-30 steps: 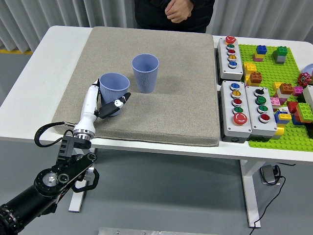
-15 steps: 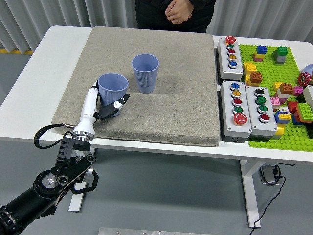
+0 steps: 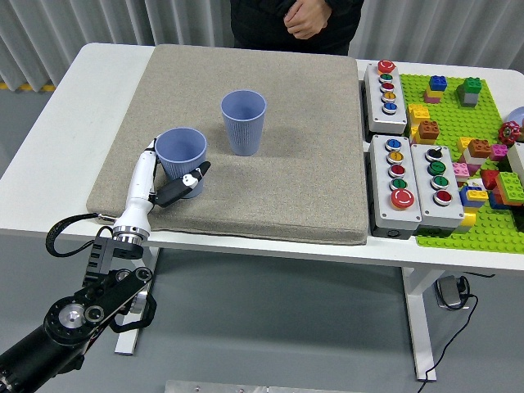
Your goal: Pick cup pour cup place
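My left hand [image 3: 168, 184] is closed round the near cup [image 3: 182, 161], thumb across the front low down, other fingers behind at 9 o'clock. Change over the last second: cup and hand have slid toward 8 o'clock and a touch nearer me, so the gap to the far cup [image 3: 243, 121] has widened. The cup leans a little to the left; can't tell if the base is clear of the mat [image 3: 270, 180] or just dragging. My read: whether the pick is done stays open, but I'm moving away from the pour target. The far cup stands upright at 1 o'clock from mine, apart, with open mat between, nothing blocking that path. Can't see any contents in either cup. Right arm not in view. Button boxes [image 3: 401, 176] and the green brick plate [image 3: 483, 147] sit well off at 3 o'clock, beyond the mat's edge, no interference. A person [image 3: 296, 20] stands at 12 o'clock at the far side, hands [image 3: 304, 15] clasped, not reaching in.
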`<control>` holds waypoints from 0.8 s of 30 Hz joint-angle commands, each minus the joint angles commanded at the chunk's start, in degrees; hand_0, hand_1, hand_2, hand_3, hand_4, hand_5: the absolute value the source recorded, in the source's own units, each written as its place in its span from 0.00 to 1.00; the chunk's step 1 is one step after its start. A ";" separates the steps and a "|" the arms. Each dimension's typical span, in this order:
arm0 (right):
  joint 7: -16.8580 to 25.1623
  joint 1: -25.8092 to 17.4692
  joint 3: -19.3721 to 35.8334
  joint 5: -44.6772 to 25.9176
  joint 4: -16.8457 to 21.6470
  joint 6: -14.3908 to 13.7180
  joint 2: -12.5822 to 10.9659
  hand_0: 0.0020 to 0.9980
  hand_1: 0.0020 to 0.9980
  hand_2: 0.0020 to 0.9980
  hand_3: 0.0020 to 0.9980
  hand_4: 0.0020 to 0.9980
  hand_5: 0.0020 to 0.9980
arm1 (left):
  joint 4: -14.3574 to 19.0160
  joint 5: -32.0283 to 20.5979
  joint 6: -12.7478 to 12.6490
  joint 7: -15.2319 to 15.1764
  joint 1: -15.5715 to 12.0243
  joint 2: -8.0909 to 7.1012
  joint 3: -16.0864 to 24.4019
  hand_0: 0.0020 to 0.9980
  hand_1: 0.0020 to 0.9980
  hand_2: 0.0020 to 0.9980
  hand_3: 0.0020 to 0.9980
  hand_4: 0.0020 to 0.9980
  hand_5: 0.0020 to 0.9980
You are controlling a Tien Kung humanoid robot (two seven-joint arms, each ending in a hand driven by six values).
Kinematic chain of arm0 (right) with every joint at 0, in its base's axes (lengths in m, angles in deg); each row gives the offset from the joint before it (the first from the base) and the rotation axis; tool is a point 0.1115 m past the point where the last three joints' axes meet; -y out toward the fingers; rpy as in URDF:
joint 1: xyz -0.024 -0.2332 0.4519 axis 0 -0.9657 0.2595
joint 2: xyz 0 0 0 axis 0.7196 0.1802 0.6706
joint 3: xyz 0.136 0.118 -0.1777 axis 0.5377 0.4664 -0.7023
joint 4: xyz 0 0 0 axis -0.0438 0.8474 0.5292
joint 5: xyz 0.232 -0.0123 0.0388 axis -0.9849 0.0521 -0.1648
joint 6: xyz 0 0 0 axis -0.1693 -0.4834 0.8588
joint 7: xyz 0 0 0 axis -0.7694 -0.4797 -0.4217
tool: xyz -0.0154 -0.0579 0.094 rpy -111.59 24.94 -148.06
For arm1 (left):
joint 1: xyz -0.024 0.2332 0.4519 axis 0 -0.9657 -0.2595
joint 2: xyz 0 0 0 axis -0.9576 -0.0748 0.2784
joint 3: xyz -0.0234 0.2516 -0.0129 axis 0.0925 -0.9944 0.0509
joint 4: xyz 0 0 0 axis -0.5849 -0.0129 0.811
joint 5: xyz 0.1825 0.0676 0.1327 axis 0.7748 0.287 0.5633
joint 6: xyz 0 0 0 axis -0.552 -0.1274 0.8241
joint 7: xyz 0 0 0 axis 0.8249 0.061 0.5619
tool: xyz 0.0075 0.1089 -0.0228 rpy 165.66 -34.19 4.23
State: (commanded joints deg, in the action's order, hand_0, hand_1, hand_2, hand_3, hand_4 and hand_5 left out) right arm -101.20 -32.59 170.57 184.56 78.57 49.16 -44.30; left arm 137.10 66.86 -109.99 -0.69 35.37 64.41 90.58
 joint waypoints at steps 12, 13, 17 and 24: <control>0.01 -0.28 -0.01 -0.12 0.00 -0.05 0.05 0.70 0.66 0.61 0.60 0.01 0.38 | 2.30 1.39 0.40 0.28 -2.78 -0.94 -0.22 0.70 0.73 0.89 0.90 0.96 0.51; 0.01 -0.26 -0.02 -0.13 -0.01 -0.05 0.04 0.70 0.66 0.61 0.60 0.01 0.38 | 2.63 1.79 0.60 0.43 -3.03 -1.10 -0.21 0.70 0.74 0.89 0.90 0.96 0.51; 0.04 -0.26 -0.01 -0.22 -0.01 -0.07 0.03 0.70 0.66 0.61 0.60 0.01 0.38 | 3.52 2.98 0.98 0.76 -3.93 -1.32 0.55 0.70 0.74 0.89 0.90 0.96 0.51; 0.07 -0.23 0.04 -0.30 -0.02 -0.12 0.05 0.70 0.66 0.61 0.60 0.01 0.38 | 3.58 3.35 1.39 1.14 -4.52 -1.58 1.41 0.71 0.76 0.91 0.91 0.96 0.51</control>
State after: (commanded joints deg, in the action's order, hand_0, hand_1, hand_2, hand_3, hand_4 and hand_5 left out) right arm -101.12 -32.82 170.61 184.26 78.55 49.04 -44.25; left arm 140.68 70.21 -108.60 0.45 30.86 62.84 91.99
